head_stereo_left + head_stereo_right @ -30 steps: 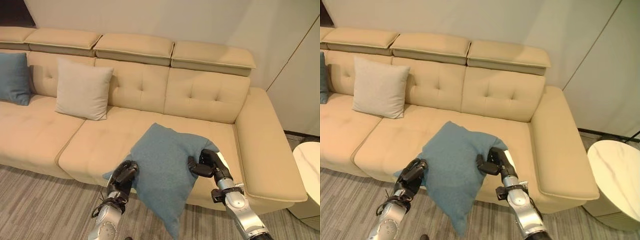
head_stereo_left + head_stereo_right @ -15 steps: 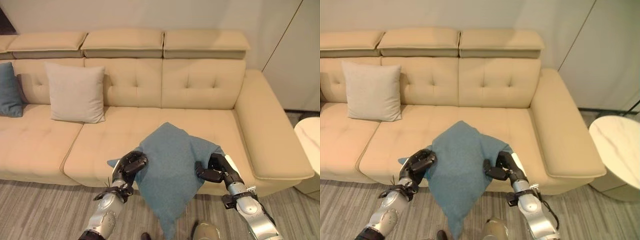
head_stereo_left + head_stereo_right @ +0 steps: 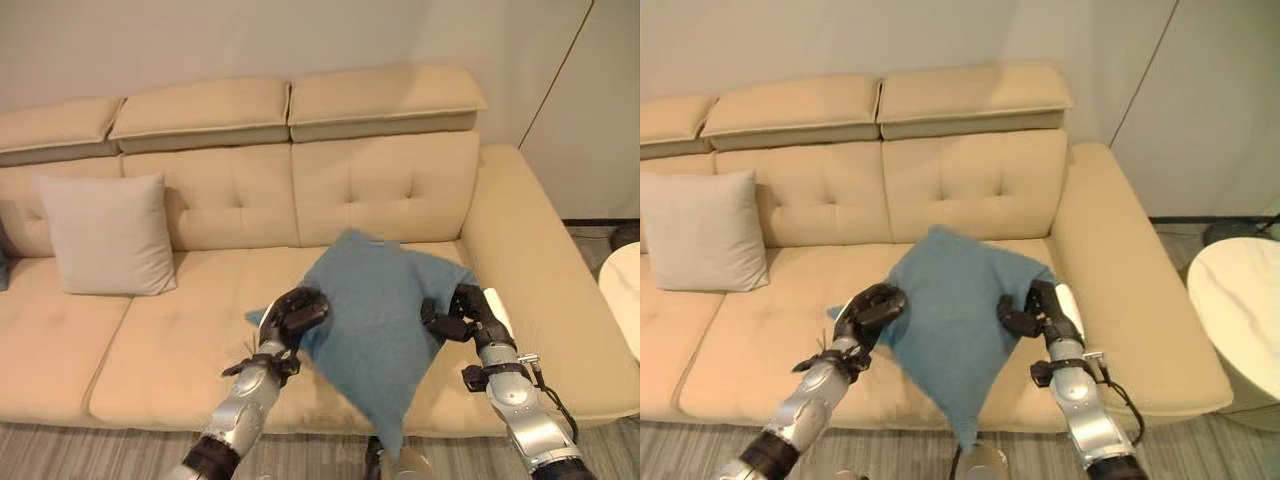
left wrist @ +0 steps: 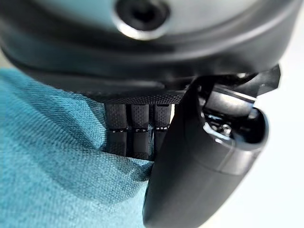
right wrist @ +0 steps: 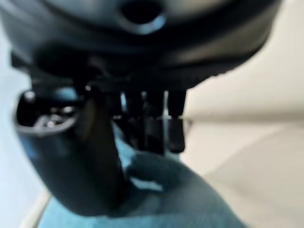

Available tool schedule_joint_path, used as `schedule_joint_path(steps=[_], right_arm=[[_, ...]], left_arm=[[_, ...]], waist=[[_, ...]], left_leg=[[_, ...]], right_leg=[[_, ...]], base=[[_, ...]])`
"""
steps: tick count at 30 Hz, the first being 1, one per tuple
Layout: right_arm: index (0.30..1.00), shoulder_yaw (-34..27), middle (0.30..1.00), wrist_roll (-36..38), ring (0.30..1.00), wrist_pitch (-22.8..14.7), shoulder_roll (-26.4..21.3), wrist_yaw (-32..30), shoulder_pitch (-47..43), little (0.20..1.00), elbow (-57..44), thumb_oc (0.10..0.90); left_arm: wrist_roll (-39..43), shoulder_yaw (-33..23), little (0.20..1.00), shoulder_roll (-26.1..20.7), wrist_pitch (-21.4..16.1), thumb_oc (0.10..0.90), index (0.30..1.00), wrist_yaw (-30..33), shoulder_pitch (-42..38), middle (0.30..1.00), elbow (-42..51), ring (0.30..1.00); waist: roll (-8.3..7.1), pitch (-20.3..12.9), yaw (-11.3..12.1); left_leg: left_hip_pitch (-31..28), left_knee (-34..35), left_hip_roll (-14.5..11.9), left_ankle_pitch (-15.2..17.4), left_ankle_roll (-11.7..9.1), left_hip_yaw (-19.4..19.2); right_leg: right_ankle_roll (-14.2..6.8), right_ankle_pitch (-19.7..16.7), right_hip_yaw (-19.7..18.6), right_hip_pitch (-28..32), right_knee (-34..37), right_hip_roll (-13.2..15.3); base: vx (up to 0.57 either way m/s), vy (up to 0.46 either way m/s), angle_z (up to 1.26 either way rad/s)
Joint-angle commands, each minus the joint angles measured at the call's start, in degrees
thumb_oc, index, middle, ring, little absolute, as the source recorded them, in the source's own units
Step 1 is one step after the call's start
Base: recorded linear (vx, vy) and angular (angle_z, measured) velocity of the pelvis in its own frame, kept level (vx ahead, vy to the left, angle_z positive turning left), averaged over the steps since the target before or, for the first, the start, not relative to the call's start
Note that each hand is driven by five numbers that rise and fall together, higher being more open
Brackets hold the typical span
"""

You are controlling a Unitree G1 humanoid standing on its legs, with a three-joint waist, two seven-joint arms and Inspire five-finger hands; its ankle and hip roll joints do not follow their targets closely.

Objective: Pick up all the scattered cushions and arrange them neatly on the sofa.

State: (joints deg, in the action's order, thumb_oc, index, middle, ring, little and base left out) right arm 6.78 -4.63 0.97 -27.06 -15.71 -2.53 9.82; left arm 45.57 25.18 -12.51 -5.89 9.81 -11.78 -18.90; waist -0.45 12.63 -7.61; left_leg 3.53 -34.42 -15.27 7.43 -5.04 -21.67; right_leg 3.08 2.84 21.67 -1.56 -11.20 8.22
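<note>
While both hands grip it, the scene reads as follows.

Blue cushion (image 3: 378,310): held up between the two hands above the right-hand seat of the sofa, tilted so that one corner hangs down past the front edge of the seat and the opposite corner points up toward the backrest.

Left hand (image 3: 298,313): fingers curled round the cushion's left edge; in the left wrist view the thumb (image 4: 199,166) presses the blue cloth against the fingers.

Right hand (image 3: 462,312): fingers closed on the cushion's right edge, near its upper right corner; in the right wrist view the cloth bunches between thumb and fingers (image 5: 156,123).

Sofa (image 3: 540,270): beige, tufted backrest with separate headrest pads, broad armrest at the robot's right.

Beige cushion (image 3: 108,235): upright against the backrest on the left seat, well apart from the blue one.

Round white side surface (image 3: 1240,305): just beyond the sofa's right armrest.

Floor (image 3: 120,455): grey striped carpet in front of the sofa.
</note>
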Motion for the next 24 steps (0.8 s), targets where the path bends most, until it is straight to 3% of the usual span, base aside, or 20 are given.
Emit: schedule_joint_path(steps=[1, 2, 4, 8, 12, 14, 15, 16, 17, 18, 20, 24], right_arm=[[0.3, 5.0, 0.3, -1.9, 0.3, -5.9, 1.8, 1.3, -17.3, 0.3, -12.6, 0.4], [0.3, 5.3, 0.3, -2.6, 0.3, -8.6, 0.9, 1.3, -11.0, 0.3, -11.6, 0.4], [0.3, 5.7, 0.3, -4.4, 0.3, -10.2, 0.9, 1.4, -7.7, 0.3, -8.4, 0.4], [0.3, 4.0, 0.3, -5.3, 0.3, -10.5, -0.2, 4.4, -5.2, 0.3, -11.0, 0.4], [0.3, 3.8, 0.3, -7.9, 0.3, -9.4, 0.8, 4.6, -7.3, 0.3, -14.4, 0.4], [0.3, 3.0, 0.3, -8.5, 0.3, -8.8, 1.7, 4.1, -7.9, 0.3, -16.5, 0.4], [0.3, 3.1, 0.3, -8.8, 0.3, -8.4, 2.4, 4.1, -9.6, 0.3, -17.2, 0.4], [0.3, 2.8, 0.3, -9.2, 0.3, -8.2, 2.5, 3.6, -10.6, 0.3, -17.3, 0.4], [0.3, 2.8, 0.3, -9.2, 0.3, -8.2, 2.5, 3.5, -10.7, 0.3, -17.2, 0.4], [0.3, 3.1, 0.3, -10.1, 0.3, -7.3, 3.1, 3.4, -11.6, 0.3, -17.6, 0.4], [0.3, 2.5, 0.3, -10.9, 0.3, -6.7, 3.2, 3.1, -11.6, 0.3, -18.6, 0.4], [0.3, 3.4, 0.3, -10.5, 0.3, -5.9, 3.4, 3.0, -15.8, 0.3, -17.7, 0.4]], left_arm=[[-2.5, 3.8, 0.3, 4.9, -6.5, 0.4, 0.3, -4.2, -8.7, 0.3, 14.3, 0.3], [-2.7, 3.0, 0.3, 4.4, -6.6, 0.4, 0.3, -5.2, -8.5, 0.3, 14.4, 0.3], [-5.6, 2.1, 0.3, 3.4, -7.2, 0.4, 0.3, -4.9, -8.2, 0.3, 13.7, 0.3], [-8.0, 0.1, 0.3, 1.1, -5.4, 0.4, 0.3, -6.5, -6.6, 0.3, 15.4, 0.3], [-7.2, 0.2, 0.3, 0.5, -5.1, 0.4, 0.3, -6.6, -6.7, 0.3, 16.4, 0.3], [-8.2, 0.7, 0.3, 0.8, -5.0, 0.4, 0.3, -5.9, -8.1, 0.3, 15.3, 0.3], [-9.4, 0.5, 0.3, 1.5, -4.9, 0.4, 0.3, -5.3, -9.8, 0.3, 14.6, 0.3], [-9.8, 0.6, 0.3, 1.8, -5.1, 0.4, 0.3, -5.0, -10.6, 0.3, 14.2, 0.3], [-9.8, 0.6, 0.3, 1.9, -5.1, 0.4, 0.3, -5.0, -10.7, 0.3, 14.1, 0.3], [-10.8, 1.2, 0.3, 2.5, -5.1, 0.4, 0.3, -4.8, -11.3, 0.3, 14.1, 0.3], [-11.0, 1.2, 0.3, 3.3, -5.4, 0.4, 0.3, -4.4, -11.2, 0.3, 13.1, 0.3], [-13.0, 1.2, 0.3, 3.6, -4.8, 0.4, 0.3, -3.4, -12.8, 0.3, 10.8, 0.3]], waist=[[-0.04, -5.9, 4.7], [-0.01, -5.1, 4.3], [0.35, -5.2, 4.0], [2.13, -7.7, 3.8], [3.11, -7.2, 4.0], [3.2, -6.5, 3.5], [3.5, -6.7, 3.8], [3.64, -6.8, 4.2], [3.64, -6.7, 4.0], [3.31, -6.9, 4.0], [2.32, -7.3, 4.0], [1.55, -8.8, 5.1]], left_leg=[[2.1, 17.8, 0.4, -4.9, -1.3, 8.4], [1.2, 17.9, 0.6, -4.3, -1.4, 7.9], [-0.6, 20.7, 1.3, -4.3, -1.4, 7.0], [-5.8, 27.6, 4.3, -3.6, -0.1, 5.0], [-7.7, 29.3, 5.5, -3.2, 2.1, 2.6], [-8.1, 29.0, 5.9, -2.2, 3.0, 2.7], [-7.8, 29.0, 5.5, -1.4, 3.2, 2.4], [-7.3, 28.7, 5.3, -1.2, 2.9, 2.6], [-7.2, 28.6, 5.4, -1.2, 3.0, 2.8], [-6.2, 28.5, 5.8, -1.1, 2.6, 4.6], [-5.4, 27.6, 6.7, -0.6, 2.5, 5.2], [-5.2, 27.4, 6.1, -0.7, 1.7, 5.4]], right_leg=[[-6.3, 3.0, 0.4, 4.5, 5.2, -0.2], [-6.7, 2.9, -0.2, 5.5, 5.4, -0.4], [-7.4, 3.0, -1.0, 6.0, 5.8, -0.6], [-8.6, 3.4, -2.5, 6.1, 4.9, -0.3], [-10.3, 5.2, -2.1, 2.8, -6.9, 1.8], [-11.6, 4.2, -3.2, 0.6, -11.6, 4.4], [-11.9, 3.1, -1.9, 1.5, -9.2, 8.7], [-12.4, 1.5, -0.7, 2.2, -7.8, 11.2], [-12.5, 1.4, -0.4, 2.5, -7.6, 11.3], [-12.7, -1.6, -3.6, 2.3, -4.2, 13.2], [-13.5, -2.7, -6.8, 3.7, 0.0, 12.6], [-14.0, -2.5, -5.0, 4.9, 4.7, 10.9]], base=[[0.28, 0.318, -0.81], [0.14, 0.088, -0.84], [0.11, 0.143, -0.85], [0.17, 0.25, -0.28], [0.08, 0.219, -0.37], [0.02, 0.058, -0.07], [0.0, -0.115, 0.09], [-0.01, -0.124, 0.1], [0.04, -0.13, 0.14], [0.08, -0.103, 0.21], [0.11, -0.128, 0.34], [0.11, -0.142, 0.06]])
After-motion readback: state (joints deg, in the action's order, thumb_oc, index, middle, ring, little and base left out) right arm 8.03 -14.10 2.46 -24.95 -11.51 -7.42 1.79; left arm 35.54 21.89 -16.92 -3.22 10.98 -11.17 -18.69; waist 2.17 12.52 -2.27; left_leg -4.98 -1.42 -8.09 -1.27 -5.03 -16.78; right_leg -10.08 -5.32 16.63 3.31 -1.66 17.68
